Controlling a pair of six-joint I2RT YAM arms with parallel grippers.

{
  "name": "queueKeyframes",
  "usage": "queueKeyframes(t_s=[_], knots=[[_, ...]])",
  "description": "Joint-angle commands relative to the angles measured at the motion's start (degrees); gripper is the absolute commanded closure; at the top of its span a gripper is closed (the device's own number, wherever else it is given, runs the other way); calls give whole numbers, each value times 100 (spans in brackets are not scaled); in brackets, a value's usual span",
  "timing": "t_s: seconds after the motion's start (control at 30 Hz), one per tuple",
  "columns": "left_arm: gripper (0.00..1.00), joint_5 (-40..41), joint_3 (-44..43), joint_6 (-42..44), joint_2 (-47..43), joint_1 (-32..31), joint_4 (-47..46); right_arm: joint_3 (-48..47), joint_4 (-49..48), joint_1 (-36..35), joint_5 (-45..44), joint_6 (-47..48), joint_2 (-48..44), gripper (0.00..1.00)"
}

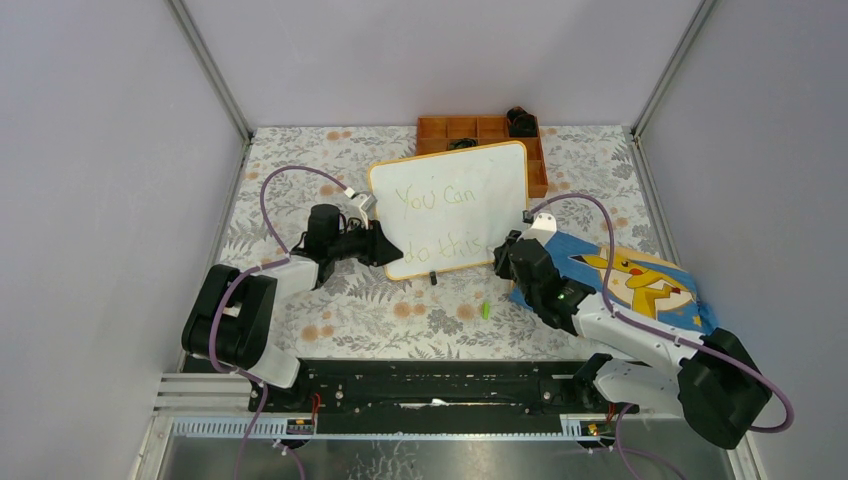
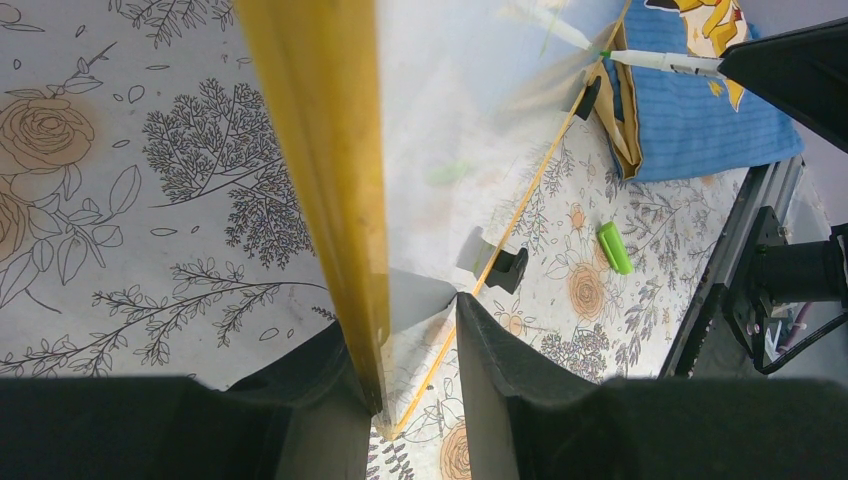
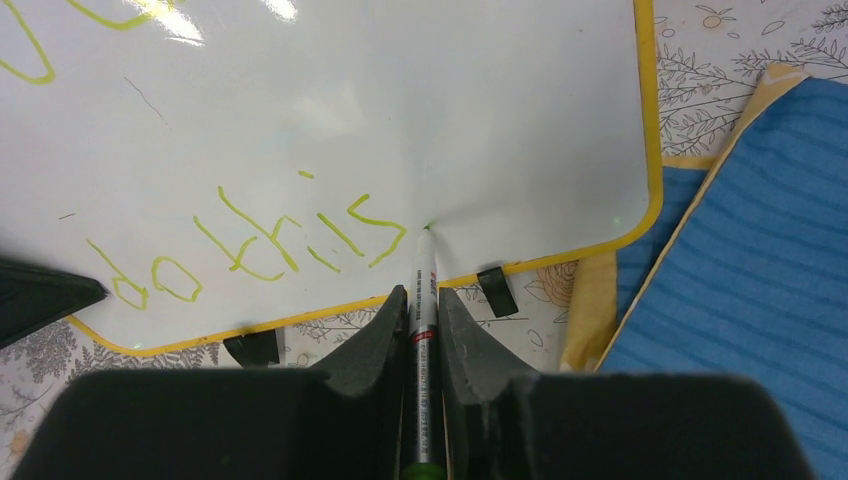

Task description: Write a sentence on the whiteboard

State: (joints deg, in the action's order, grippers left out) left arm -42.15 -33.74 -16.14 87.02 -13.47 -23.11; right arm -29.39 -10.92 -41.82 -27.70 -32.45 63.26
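The whiteboard (image 1: 460, 190) lies mid-table, with its yellow frame (image 2: 320, 150) seen edge-on in the left wrist view. My left gripper (image 1: 385, 245) (image 2: 405, 315) is shut on its lower left edge, one finger on each face. The sentence (image 1: 440, 215), in light green, reads "You can" over "do this" (image 3: 270, 245). My right gripper (image 1: 505, 255) (image 3: 422, 292) is shut on a white marker (image 3: 425, 290). The marker's tip touches the whiteboard (image 3: 450, 120) just right of "this". The marker (image 2: 660, 62) also shows in the left wrist view.
A green marker cap (image 1: 485, 310) (image 2: 614, 247) lies on the floral tablecloth in front of the board. An orange tray (image 1: 480, 130) with a black object (image 1: 520, 122) stands behind it. A blue cartoon-print cloth (image 1: 640, 280) (image 3: 740, 250) lies under the right arm.
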Motion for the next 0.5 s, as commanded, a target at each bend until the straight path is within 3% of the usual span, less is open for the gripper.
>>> queueKeyframes(t_s=[0.0, 0.47], knots=[[60, -5, -129, 119, -76, -94, 51, -179, 83, 65, -9, -50, -265, 100], [53, 152, -109, 168, -203, -122, 186, -871, 960, 60, 223, 350, -1459, 100]])
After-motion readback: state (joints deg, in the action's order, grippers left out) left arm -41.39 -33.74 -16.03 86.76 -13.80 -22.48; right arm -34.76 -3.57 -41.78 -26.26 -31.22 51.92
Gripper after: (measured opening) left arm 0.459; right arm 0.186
